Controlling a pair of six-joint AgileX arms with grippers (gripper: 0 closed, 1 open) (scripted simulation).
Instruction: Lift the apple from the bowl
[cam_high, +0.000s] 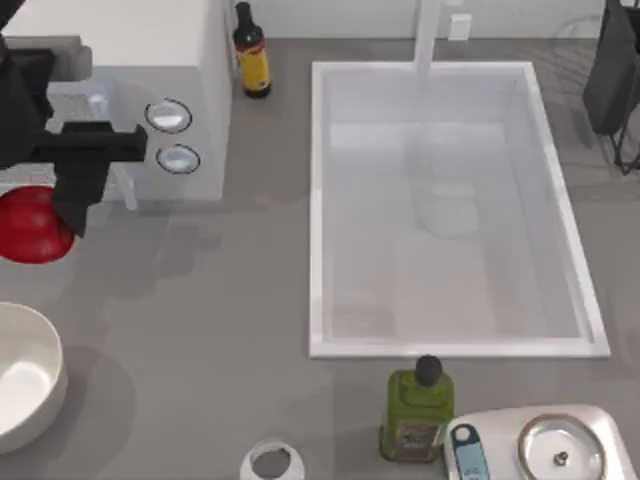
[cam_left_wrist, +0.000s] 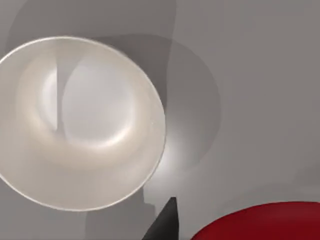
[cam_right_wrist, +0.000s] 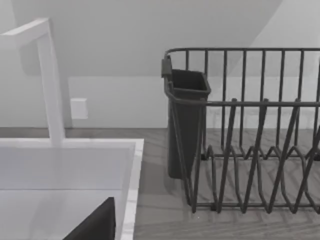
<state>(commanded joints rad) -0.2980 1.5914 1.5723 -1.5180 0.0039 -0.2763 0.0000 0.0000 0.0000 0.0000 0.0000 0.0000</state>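
The red apple (cam_high: 28, 228) hangs at the table's far left, clear of the bowl, with my left gripper (cam_high: 62, 212) shut on it. In the left wrist view the apple (cam_left_wrist: 260, 222) shows beside one dark fingertip (cam_left_wrist: 167, 222). The white bowl (cam_high: 25, 385) stands at the front left on the table. From the left wrist, the bowl (cam_left_wrist: 75, 122) lies below with nothing inside. My right arm (cam_high: 612, 70) is out of the top view, its camera facing the dish rack at the back right.
A white sink (cam_high: 318, 210) with a faucet (cam_high: 428, 40) takes up the middle right. Along the front stand a green bottle (cam_high: 417, 410), a small white ring (cam_high: 270, 462) and a steel dish (cam_high: 560, 450). A dark bottle (cam_high: 251, 55) and a dish rack (cam_right_wrist: 250, 150) stand at the back.
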